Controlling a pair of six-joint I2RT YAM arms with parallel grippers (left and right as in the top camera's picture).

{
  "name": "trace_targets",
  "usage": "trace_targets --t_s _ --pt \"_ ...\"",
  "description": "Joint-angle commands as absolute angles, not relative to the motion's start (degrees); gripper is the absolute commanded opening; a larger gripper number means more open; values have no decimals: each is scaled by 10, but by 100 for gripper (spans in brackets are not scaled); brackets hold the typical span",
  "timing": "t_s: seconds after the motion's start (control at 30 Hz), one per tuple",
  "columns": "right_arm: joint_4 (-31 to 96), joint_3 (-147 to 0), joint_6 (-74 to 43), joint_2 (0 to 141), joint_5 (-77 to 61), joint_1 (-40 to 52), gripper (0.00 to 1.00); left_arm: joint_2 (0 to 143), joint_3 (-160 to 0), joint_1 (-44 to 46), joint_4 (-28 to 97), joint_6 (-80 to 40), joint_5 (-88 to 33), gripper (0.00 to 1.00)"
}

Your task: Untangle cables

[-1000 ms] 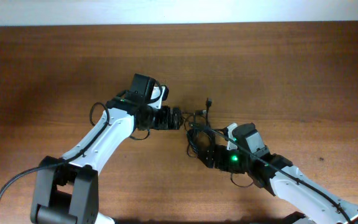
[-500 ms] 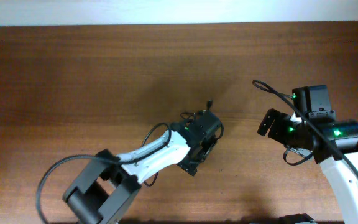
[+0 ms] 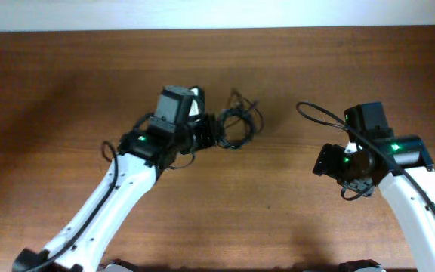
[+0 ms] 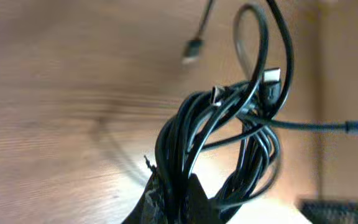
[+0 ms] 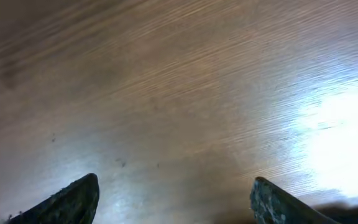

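The cables are a tangled bundle of thin black cords held above the wooden table, just right of my left gripper. In the left wrist view the cables rise from between my left gripper, which is shut on several strands. One small plug hangs free beyond the bundle, and two metal connectors sit within the knot. My right gripper stands far right of the bundle. In the right wrist view the right gripper is open, with only bare wood between its fingertips.
The brown wooden table runs to a pale wall at the back. A thicker black wire loops off the right arm toward the middle. The left arm's white links cross the lower left of the table.
The right arm has pulled back to the right, away from the bundle, and opened. The left gripper has shut on the cables, and the bundle is now lifted off the table.
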State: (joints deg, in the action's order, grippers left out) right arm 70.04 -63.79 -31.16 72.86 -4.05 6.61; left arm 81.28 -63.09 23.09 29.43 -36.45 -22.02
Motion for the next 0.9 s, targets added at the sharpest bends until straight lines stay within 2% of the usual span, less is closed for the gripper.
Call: trace_targets --t_s 0.0,0.03,0.1,0.17,0.2,0.27,0.33,0.43,0.53,0.57,0.6,0.7,0.77,0.8,0.83,0.87 --pt "699 -635 -196 735 -175 63 78 798 -636 222 265 -254 -343 0" --pt "699 -635 -118 735 -253 63 68 798 -636 222 257 -251 -343 0" --pt "695 -635 -61 735 -340 63 65 798 -636 222 250 -228 -341 0" --pt "670 -635 -58 735 -368 63 64 798 -636 222 247 -228 -337 0" --pt "657 -635 -58 735 -399 63 58 798 -636 222 247 -229 -337 0" --pt "613 -635 -59 735 -458 63 57 798 -636 222 247 -229 -337 0" --pt "517 -635 -149 744 -459 63 61 798 -636 222 247 -243 -344 0" --pt "404 -635 -222 774 -444 63 59 798 -636 222 247 -243 -352 0" --pt "349 -635 -260 811 -322 63 33 798 -636 222 247 -243 -363 0" --pt "344 -635 -260 814 -309 63 22 798 -636 222 247 -243 -363 0" --pt "341 -635 -260 815 -308 63 16 798 -636 222 246 -243 -365 0" --pt "346 -635 -260 815 -310 79 17 798 -636 222 242 -243 -369 0" --pt "359 -635 -260 815 -308 117 28 798 -636 222 236 -243 -369 0" --pt "375 -635 -258 815 -283 140 22 798 -636 222 233 -243 -368 0" --pt "401 -636 -258 815 -218 148 4 798 -636 222 233 -243 -366 0" --pt "423 -641 -258 811 -214 140 4 798 -636 222 236 -239 -338 0"
